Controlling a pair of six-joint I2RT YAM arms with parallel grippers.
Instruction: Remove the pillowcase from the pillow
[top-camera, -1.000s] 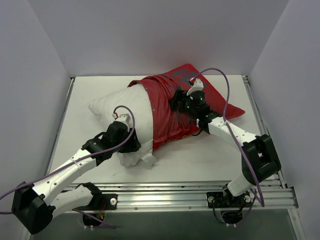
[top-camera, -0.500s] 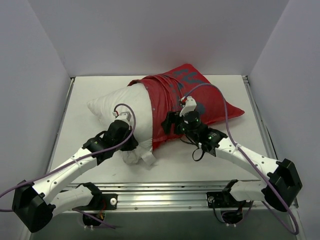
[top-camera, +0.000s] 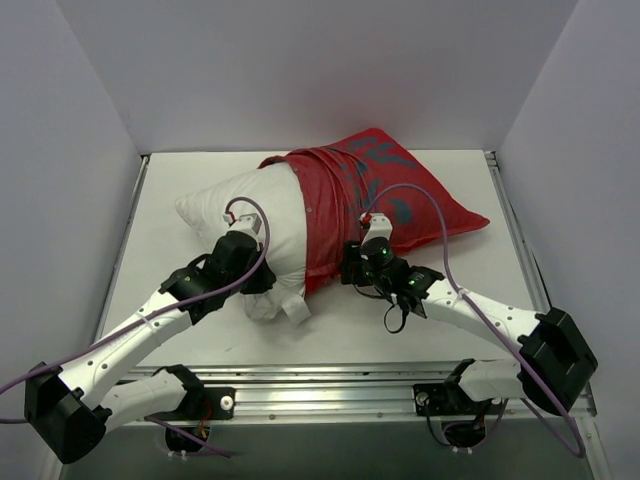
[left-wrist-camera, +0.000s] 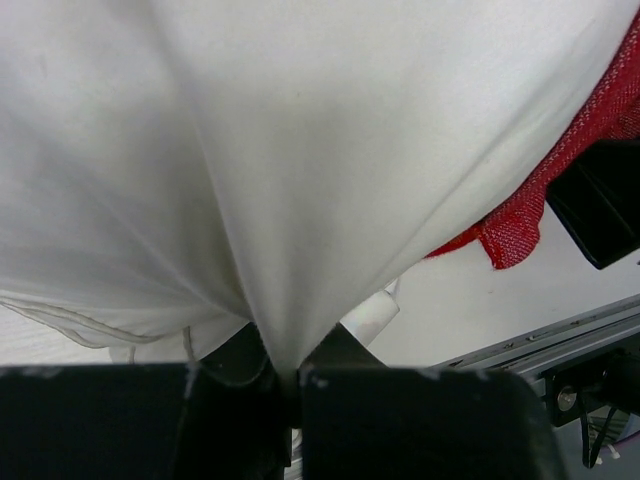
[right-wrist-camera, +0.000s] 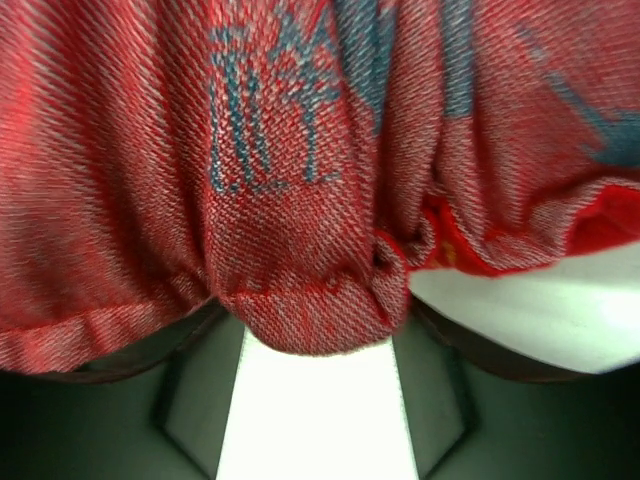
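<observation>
Three pale walls (top-camera: 300, 70), white table (top-camera: 170, 185) — pillow (top-camera: 215, 205) and pillowcase (top-camera: 320, 190) lying on it

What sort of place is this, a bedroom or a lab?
Probably a robot test cell: plain white walls box in a white table, and an aluminium rail at its near edge carries the left arm and right arm working on a pillow.
</observation>
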